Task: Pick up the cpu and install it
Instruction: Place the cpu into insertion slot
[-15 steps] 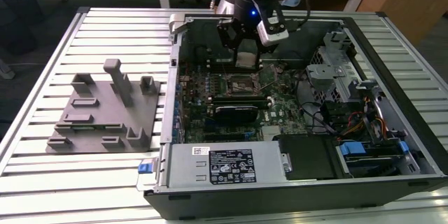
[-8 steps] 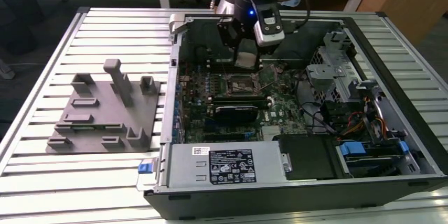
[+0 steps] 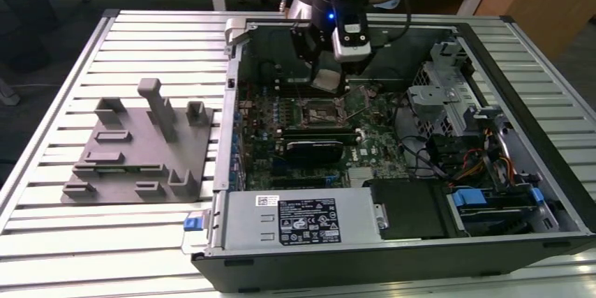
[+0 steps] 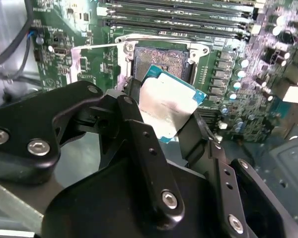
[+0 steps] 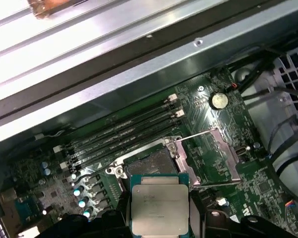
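cpu (image 4: 166, 106) lid seen as dull brushed silver metal with teal edge, matt black tool (image 4: 165, 103) gripping it, bright screw heads, glossy green motherboard (image 5: 260, 186) below the cpu, shiny metal socket frame (image 4: 123, 57), ribbed metal tabletop (image 3: 149, 40), matt grey plastic fixture (image 3: 139, 162)

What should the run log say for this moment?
tool: shut on cpu | cpu: held beside empty socket, not seated | socket: contacts bare | frame: flipped open beside socket

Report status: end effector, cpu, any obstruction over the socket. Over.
Black end effector shut on flat square silver-topped cpu. Cpu held off black square motherboard socket, not seated. Metal retention frame hinged open, socket uncovered.
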Controlling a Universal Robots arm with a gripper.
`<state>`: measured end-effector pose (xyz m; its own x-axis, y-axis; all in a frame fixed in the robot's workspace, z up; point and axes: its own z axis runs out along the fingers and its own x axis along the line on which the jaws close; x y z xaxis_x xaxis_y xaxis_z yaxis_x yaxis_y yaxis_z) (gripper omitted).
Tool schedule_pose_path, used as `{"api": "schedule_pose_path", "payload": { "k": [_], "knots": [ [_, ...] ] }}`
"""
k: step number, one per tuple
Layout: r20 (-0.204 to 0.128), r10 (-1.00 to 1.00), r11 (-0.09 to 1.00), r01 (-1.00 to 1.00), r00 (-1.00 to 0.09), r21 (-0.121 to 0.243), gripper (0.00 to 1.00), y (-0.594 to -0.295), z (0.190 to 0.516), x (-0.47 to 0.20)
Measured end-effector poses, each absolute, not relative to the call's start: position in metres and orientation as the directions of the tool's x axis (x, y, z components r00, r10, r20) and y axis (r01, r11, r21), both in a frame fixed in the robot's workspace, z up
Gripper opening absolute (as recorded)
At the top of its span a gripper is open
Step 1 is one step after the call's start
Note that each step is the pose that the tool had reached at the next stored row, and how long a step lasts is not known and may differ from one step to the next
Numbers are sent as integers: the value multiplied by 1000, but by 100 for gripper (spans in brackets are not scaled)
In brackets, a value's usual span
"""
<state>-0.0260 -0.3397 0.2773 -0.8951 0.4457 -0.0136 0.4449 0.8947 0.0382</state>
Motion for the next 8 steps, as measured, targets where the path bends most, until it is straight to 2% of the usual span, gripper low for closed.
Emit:
{"api": "schedule_pose_path", "payload": {
  "k": [8],
  "knots": [
    [-14, 552, 833, 552, -833, 38, 55, -340, 277, -26]
  ]
}}
